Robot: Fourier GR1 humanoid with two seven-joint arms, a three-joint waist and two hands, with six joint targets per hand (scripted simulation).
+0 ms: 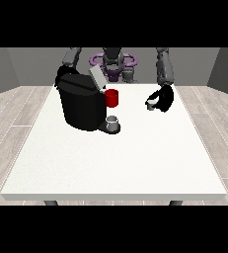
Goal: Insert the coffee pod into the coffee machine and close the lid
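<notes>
Black and bulky, the coffee machine is my landmark here; it sits on the white table with its grey lid tilted up and open. On the machine's camera-right flank, I see its red pod holder, and in front of that a small grey cup on the machine's drip tray. Well apart from the machine, further to the view's right, the hand at the view's right has its fingers curled round the coffee pod, a small pale cup-shape that peeks out on the side of the hand facing the machine, with the fingers wrapped over its top and far side. I judge the step in hand to be carrying the pod across to the open chamber under the lid. To do it well I would keep the pod upright, bring it above the red pod holder, and come down onto the opening from above (the raised lid leaves room only on the near side). The hand at the view's left is mostly hidden behind the machine, so I cannot tell how its fingers lie.
</notes>
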